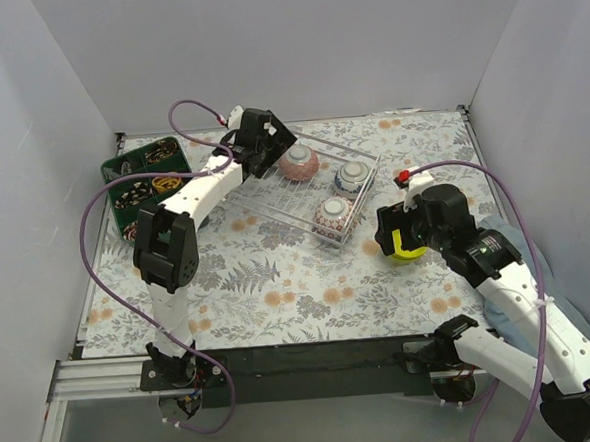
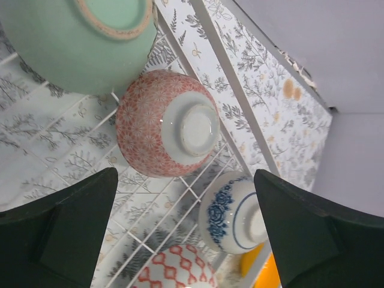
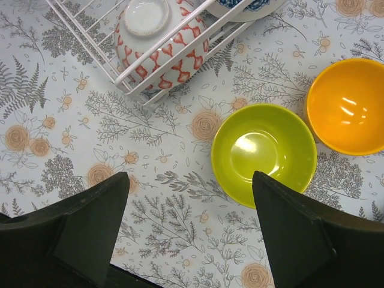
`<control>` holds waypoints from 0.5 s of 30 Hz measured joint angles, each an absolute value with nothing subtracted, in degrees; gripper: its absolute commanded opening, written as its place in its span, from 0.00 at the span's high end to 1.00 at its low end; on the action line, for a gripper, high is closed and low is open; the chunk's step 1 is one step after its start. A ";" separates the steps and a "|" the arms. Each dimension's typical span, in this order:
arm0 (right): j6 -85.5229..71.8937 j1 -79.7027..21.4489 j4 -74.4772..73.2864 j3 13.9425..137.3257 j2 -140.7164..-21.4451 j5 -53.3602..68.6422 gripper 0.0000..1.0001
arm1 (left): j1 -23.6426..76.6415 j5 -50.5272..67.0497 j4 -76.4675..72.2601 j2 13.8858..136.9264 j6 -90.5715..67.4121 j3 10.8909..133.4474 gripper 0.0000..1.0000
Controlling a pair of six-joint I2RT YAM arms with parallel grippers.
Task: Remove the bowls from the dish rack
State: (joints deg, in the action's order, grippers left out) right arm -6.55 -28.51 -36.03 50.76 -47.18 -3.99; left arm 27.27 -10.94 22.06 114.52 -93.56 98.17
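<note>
The white wire dish rack (image 1: 369, 160) lies mid-table. In the top view it holds a pink-patterned bowl (image 1: 298, 163), a blue-and-white bowl (image 1: 352, 175) and a red-diamond bowl (image 1: 333, 215), all upside down. My left gripper (image 1: 264, 148) hovers over the rack's left end, open and empty. The left wrist view shows a pale green bowl (image 2: 72, 48), the pink bowl (image 2: 150, 132) and the blue-and-white bowl (image 2: 231, 213) below it. My right gripper (image 1: 404, 232) is open and empty above a lime-yellow bowl (image 3: 264, 153). That bowl stands upright on the table beside an orange bowl (image 3: 348, 105).
A dark green compartmented tray (image 1: 142, 180) sits at the back left. Grey walls close in the table on three sides. The rack's near corner (image 3: 129, 84) lies just left of the lime-yellow bowl. Purple cables loop off both arms.
</note>
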 measured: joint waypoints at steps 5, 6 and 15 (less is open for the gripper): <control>-6.61 -28.51 -36.05 50.74 -46.63 -3.84 0.08 | 27.11 -10.07 22.17 114.54 -104.25 96.20 0.02; -6.61 -28.51 -36.07 50.72 -46.52 -3.84 0.08 | 27.11 -10.07 22.44 114.54 -105.93 95.81 0.02; -5.50 -28.51 -36.05 50.72 -46.44 -3.84 0.08 | 27.14 -10.20 22.22 116.88 -112.88 95.15 0.02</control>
State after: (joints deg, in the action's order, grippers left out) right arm -5.50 -28.51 -36.05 50.72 -46.44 -3.84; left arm 27.14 -10.20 22.22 116.88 -112.88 95.15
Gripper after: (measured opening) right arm 0.916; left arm 0.982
